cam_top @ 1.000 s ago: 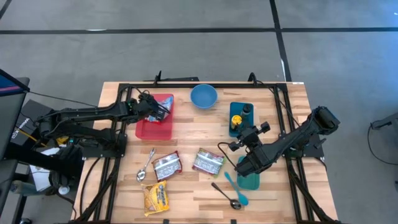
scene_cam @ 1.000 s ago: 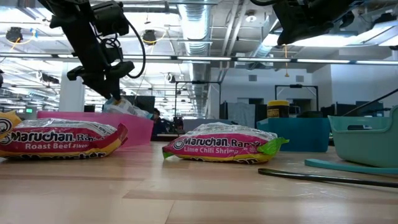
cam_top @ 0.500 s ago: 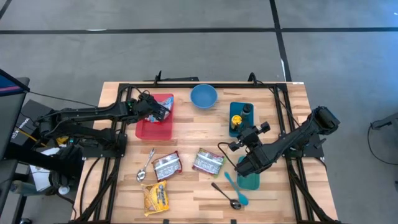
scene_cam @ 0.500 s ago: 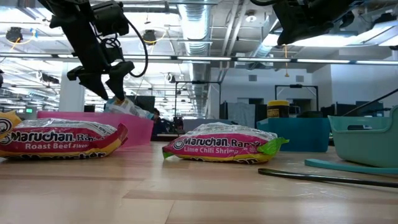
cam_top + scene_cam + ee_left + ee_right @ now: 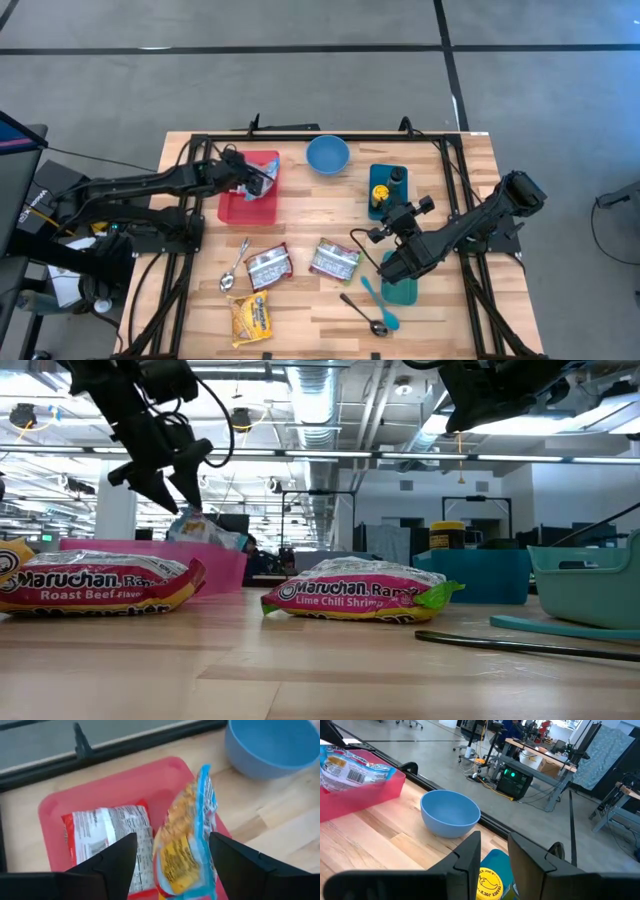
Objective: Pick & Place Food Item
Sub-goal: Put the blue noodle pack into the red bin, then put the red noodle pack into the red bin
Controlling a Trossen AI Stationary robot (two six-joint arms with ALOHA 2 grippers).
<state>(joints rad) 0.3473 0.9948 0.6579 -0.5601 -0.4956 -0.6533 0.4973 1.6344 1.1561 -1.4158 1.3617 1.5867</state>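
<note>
A blue-edged noodle packet [image 5: 187,840] stands on its long edge in the red tray [image 5: 247,200], leaning at the tray's right wall, beside a grey-and-white packet [image 5: 107,835] lying flat there. My left gripper [image 5: 172,837] is open just above it, one finger on each side, and touches nothing; in the low view my left gripper [image 5: 172,495] is clear above the packet [image 5: 205,528]. My right gripper [image 5: 494,840] hovers over the table's middle right [image 5: 368,236] with a narrow gap and nothing between its fingers.
A blue bowl [image 5: 327,155] sits at the far middle, and a teal tray with a yellow bottle [image 5: 385,190] to its right. Two ramen packets [image 5: 267,267] [image 5: 335,258], a yellow packet [image 5: 250,318], three spoons [image 5: 233,265] [image 5: 365,312] and a teal basket [image 5: 400,290] lie nearer.
My left gripper has opened and let go of the blue-edged packet, then risen a little above it. The packet has stayed in the red tray, standing on its edge. My right arm has kept still.
</note>
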